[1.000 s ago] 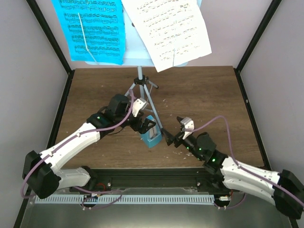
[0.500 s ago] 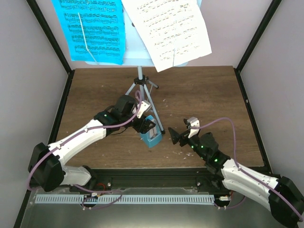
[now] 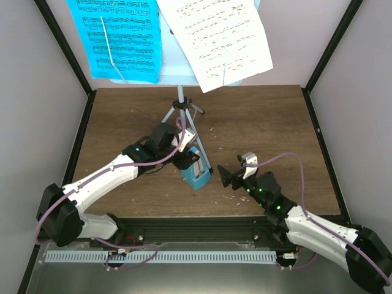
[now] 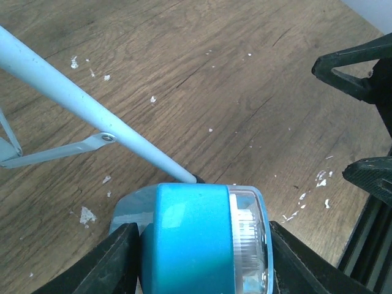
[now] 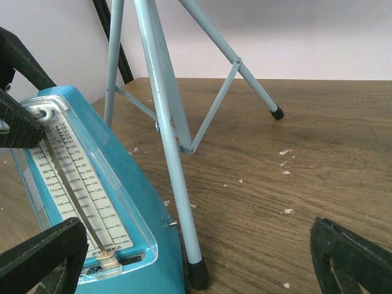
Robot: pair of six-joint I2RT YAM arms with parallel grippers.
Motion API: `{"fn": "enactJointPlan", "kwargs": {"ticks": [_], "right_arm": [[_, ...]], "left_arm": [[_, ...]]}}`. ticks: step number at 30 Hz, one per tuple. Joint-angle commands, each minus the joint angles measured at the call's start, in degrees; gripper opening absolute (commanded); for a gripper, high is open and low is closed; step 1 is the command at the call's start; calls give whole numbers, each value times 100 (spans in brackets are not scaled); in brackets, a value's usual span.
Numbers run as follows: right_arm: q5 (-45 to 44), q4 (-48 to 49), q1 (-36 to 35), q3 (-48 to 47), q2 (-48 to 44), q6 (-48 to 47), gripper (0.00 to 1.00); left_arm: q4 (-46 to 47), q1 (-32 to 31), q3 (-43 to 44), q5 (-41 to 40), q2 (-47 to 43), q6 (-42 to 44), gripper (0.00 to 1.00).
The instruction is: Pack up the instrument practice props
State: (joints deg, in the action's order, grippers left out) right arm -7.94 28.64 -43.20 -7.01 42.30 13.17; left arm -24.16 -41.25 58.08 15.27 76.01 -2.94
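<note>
**Packing barely begun: metronome in the pinch, stand and sheets untouched**

The left pincer [image 3: 187, 162] pinches the teal metronome [image 4: 193, 236] from above. In the left wrist view its two black fingers [image 4: 116, 263] lie against the opposite flanks of the case, one on the painted side and one on the clear cover. How firm the hold is cannot be told. The metronome stands upright on the desk [image 3: 263, 122], just beside the rubber foot of one leg of the music stand [image 5: 165, 122]; in the top view it sits near the front edge, between the two arms.

The right pincer [image 3: 224, 176] hangs spread wide and holds nothing. It sits low over the desk, close to the metronome on its right and facing its scale.

By my reading the task is at its very start. Nothing looks put away: the stand is fully set up on its tripod at the back of the desk, with the cyan sheet [image 3: 116, 37] and the white sheet [image 3: 214, 40] spread side by side on its rest. No case or box shows in any view, so where the things are to go cannot be told. Left to do, as I judge it: lift the metronome off, take down both sheets, then fold the stand. Pale flecks [image 4: 321, 177] dot the wood.
</note>
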Motion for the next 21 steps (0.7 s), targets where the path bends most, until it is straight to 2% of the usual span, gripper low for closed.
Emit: {"fn": "enactJointPlan", "kwargs": {"ticks": [1, 4, 6, 8, 12, 14, 18, 21], "right_arm": [[21, -78, 53, -46, -60, 101, 100], [203, -334, 48, -172, 30, 255, 100], [260, -472, 49, -228, 104, 407, 100], [257, -528, 49, -233, 164, 579, 100], [380, -502, 49, -227, 257, 725, 100], [466, -465, 48, -215, 340, 783, 100], [563, -620, 48, -331, 737, 1042, 100], [873, -688, 48, -512, 1229, 1188, 99]], "left_arm": [[-286, -290, 110, -909, -117, -154, 44], [-718, -611, 232, -2050, -204, -661, 44], [-813, -736, 213, -2279, -296, -1036, 45], [-781, -748, 163, -2092, -366, -1327, 52], [-616, -765, 64, -1404, -500, -1573, 78], [-357, -767, -78, -1113, -682, -1629, 86], [284, -606, -582, -1035, -1366, -1831, 99], [694, -40, -976, -152, -1668, -2040, 100]]}}
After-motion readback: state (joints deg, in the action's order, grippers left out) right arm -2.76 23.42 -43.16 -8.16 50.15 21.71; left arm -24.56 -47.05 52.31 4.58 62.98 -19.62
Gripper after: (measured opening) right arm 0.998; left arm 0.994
